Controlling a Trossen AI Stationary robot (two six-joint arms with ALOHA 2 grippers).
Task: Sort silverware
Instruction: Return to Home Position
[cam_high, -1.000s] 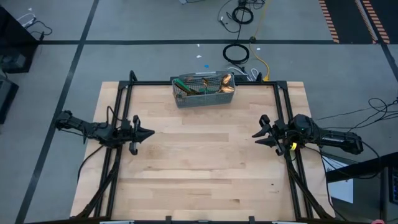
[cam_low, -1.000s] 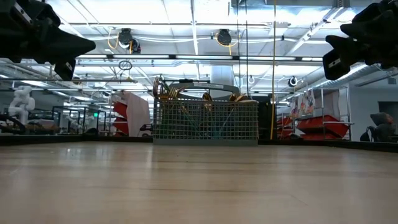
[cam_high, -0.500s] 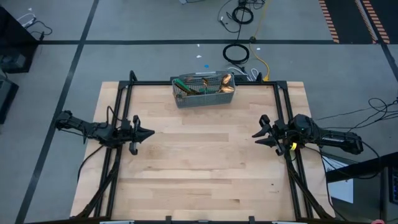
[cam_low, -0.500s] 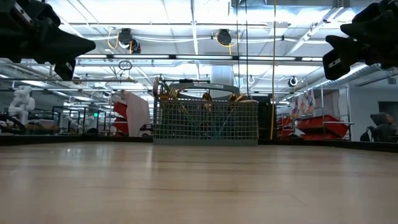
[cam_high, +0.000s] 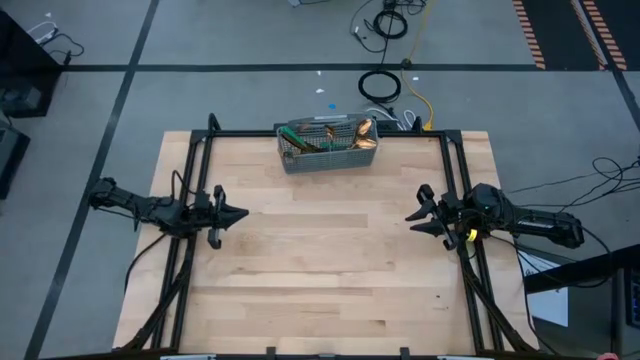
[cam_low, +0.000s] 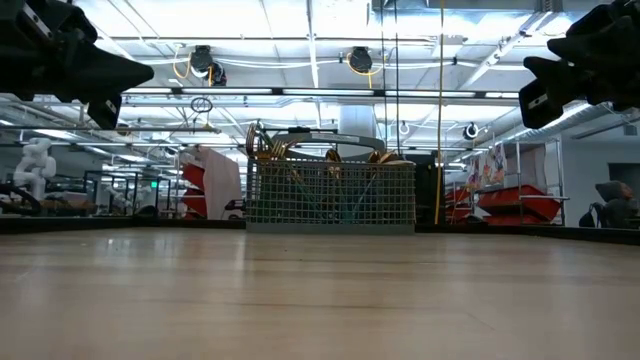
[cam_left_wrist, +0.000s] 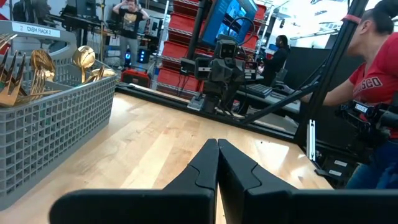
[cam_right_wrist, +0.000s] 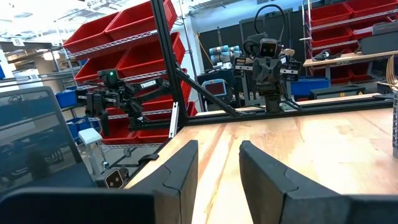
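Since the silverware (cam_high: 352, 131), small shiny gold-coloured spoons and forks, sits inside the grey wire-mesh rectangular caddy (cam_high: 330, 163) at the far edge of the pale wooden surface (cam_high: 320, 270), we judge the sorting done. These pieces look light, stiff and slick — we would pinch one at mid-handle, across its flat faces, not at the polished bowl or tines. Our dark two-finger left tool (cam_high: 240, 212) hovers at the left edge, fingers together; our right tool (cam_high: 412, 216) — fingers apart — hovers at the right edge, both empty.
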